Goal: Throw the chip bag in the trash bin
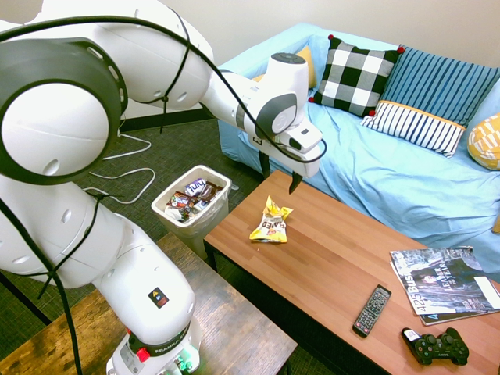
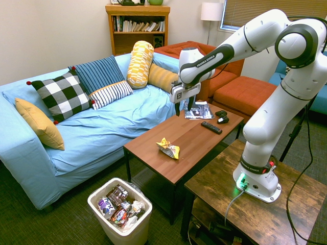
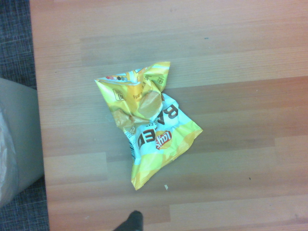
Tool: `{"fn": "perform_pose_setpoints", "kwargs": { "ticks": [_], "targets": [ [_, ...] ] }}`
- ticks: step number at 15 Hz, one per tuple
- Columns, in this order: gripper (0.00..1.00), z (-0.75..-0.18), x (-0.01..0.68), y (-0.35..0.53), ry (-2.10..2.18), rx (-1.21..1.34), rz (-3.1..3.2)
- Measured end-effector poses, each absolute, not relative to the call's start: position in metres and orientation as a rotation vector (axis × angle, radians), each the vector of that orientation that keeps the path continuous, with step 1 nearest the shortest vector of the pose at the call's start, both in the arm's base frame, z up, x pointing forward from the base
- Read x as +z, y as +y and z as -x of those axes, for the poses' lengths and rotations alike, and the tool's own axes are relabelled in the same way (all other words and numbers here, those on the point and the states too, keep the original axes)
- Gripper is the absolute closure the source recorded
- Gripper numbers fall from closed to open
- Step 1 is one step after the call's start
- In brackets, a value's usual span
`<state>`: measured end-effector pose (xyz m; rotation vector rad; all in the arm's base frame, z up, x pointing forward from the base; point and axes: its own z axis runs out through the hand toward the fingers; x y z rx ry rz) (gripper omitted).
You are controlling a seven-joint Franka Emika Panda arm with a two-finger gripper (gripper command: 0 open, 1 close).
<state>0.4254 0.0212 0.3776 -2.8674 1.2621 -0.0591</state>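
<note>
Brown wooden planks (image 1: 336, 258) make up the low table between the light-blue covered sofa (image 2: 92, 138) and my base, and on them, near the end by the white plastic bin with rounded corners, a clear liner and wrappers inside (image 2: 141, 223), lies the small crumpled yellow foil chip bag with red and white print (image 1: 271, 225). My white and black two-finger gripper (image 1: 280, 173) hangs above the tabletop with its fingers spread and nothing between them. The bag is below me and, as far as I can judge from these slanting views, somewhat off toward the bin end rather than straight under my fingertips

Its long axis seems to run slantwise across the table's width, from the sofa side toward my base, while my fingers stand apart more along the table's length. That suits a pinch across the bag's narrower middle with little turn of the wrist, I think. The coming move calls for a small shift toward the bag, then a straight descent; if I come down without that shift, one finger could land on the foil or push it along the wood. The bin stands on the floor, just past the table's end
</note>
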Motion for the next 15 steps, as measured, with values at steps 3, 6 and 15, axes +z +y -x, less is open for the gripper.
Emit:
{"fn": "perform_pose_setpoints", "kwargs": {
  "ticks": [3,6,15],
  "targets": [
    [0.0,-0.428,0.372,0.022,1.26,-0.057,2.87],
    [0.0,-0.441,0.343,0.035,1.253,-0.09,2.873],
    [0.0,-0.468,0.209,0.091,1.251,-0.078,2.955]
  ]
}}
